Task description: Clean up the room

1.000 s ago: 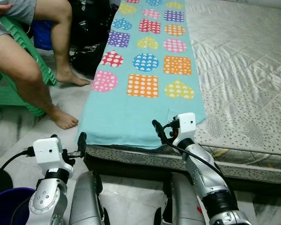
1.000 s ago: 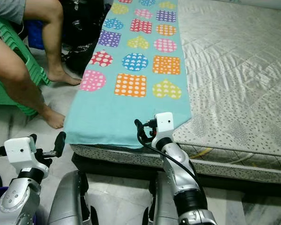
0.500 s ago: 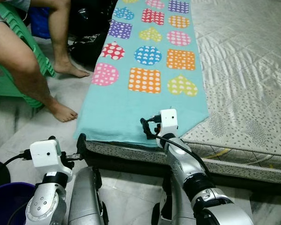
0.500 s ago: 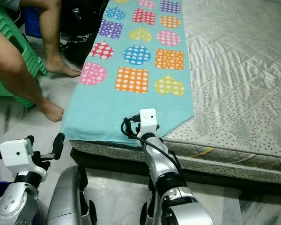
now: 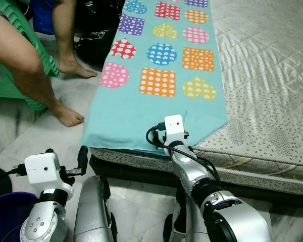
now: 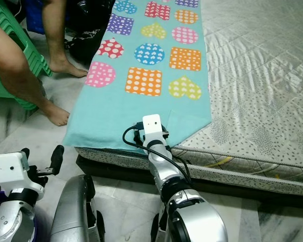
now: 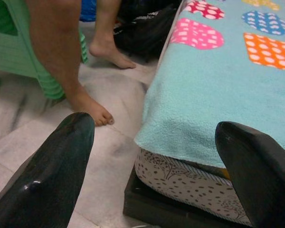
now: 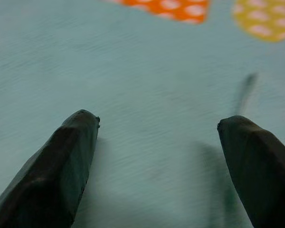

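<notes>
Blanket: turquoise ground; rows of dotted patches in pink, orange, yellow, blue, purple and red, shaped as circles, squares and hearts.
Mattress: pale grey-beige, quilted, speckled with small dark dots; side band white with dark spots.
Bed base: black.
Floor: light grey marble with darker veins.
Chair: green plastic.
Bucket: purple.
Bag: black.
Right tool: black fingers; left tool: black fingers.
Arms: silver, white wrist housings.

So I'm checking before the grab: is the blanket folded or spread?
Spread. The blanket lies flat along the mattress, its patterned shapes all showing.
</notes>
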### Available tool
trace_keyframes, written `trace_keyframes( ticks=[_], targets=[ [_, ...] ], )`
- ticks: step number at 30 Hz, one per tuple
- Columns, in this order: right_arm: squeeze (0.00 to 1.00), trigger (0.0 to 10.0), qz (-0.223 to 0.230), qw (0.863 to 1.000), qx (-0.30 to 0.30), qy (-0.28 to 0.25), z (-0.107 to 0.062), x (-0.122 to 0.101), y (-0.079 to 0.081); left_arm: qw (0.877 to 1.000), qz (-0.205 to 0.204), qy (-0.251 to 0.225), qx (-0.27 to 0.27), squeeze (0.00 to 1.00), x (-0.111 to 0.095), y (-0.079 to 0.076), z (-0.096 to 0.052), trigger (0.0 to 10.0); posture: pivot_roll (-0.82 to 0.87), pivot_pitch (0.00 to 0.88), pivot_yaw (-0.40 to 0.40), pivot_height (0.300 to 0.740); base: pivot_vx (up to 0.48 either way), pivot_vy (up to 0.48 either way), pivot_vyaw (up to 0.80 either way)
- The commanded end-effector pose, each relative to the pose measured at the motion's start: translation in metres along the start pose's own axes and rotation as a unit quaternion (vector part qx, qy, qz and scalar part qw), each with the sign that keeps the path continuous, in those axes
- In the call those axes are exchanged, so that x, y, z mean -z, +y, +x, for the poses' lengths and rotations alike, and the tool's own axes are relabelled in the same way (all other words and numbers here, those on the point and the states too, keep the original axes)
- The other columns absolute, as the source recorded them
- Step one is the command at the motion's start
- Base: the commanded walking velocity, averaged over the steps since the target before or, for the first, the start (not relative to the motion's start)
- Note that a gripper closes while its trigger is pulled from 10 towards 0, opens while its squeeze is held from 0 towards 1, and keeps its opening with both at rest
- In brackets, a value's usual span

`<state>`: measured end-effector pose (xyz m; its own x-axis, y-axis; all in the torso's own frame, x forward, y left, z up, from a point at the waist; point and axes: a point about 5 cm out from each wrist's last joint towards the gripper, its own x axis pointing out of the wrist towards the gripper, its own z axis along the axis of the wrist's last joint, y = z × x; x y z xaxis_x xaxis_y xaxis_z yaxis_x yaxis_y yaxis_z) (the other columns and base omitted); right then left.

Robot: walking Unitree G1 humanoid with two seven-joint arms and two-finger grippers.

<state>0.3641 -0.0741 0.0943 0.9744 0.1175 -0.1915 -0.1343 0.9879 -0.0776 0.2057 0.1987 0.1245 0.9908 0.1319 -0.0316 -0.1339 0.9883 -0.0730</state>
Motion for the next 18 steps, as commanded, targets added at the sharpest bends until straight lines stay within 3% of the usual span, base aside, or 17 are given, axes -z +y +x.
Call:
trace_keyframes(
  ticks=[1,10,11,12,13,18],
  targets=[
    [0.00,10.0,-0.003,1.000,0.026,0.003,0.001,0.002,-0.010,1.000,0.003,0.003,0.000,0.00,-0.001,-0.002,-0.003,10.0,0.27,0.261,-0.087,0.541,0.000,0.000,0.00],
    [0.00,10.0,-0.058,0.993,0.062,0.078,-0.002,0.023,-0.035,1.000,0.000,0.008,0.003,0.00,0.000,-0.004,-0.001,10.0,0.26,0.251,-0.085,0.541,0.000,0.000,0.00],
    [0.00,9.3,-0.062,0.993,0.062,0.083,-0.003,0.025,-0.036,1.000,0.000,0.008,0.004,0.00,0.000,-0.004,-0.001,10.0,0.26,0.249,-0.085,0.541,0.000,0.000,0.00],
    [0.00,5.3,-0.066,0.992,0.062,0.088,-0.003,0.027,-0.037,1.000,0.000,0.008,0.004,0.00,0.000,-0.004,0.000,10.0,0.26,0.249,-0.085,0.541,0.000,0.000,0.00],
    [0.00,0.0,-0.075,0.991,0.063,0.096,-0.005,0.030,-0.038,1.000,0.000,0.008,0.005,0.00,0.000,-0.004,0.000,10.0,0.26,0.245,-0.084,0.541,0.000,0.000,0.00],
    [0.00,0.0,-0.081,0.989,0.065,0.102,-0.006,0.034,-0.039,1.000,0.000,0.007,0.006,0.00,0.000,-0.004,0.002,10.0,0.26,0.241,-0.083,0.541,0.000,0.000,0.00]
  ],
)
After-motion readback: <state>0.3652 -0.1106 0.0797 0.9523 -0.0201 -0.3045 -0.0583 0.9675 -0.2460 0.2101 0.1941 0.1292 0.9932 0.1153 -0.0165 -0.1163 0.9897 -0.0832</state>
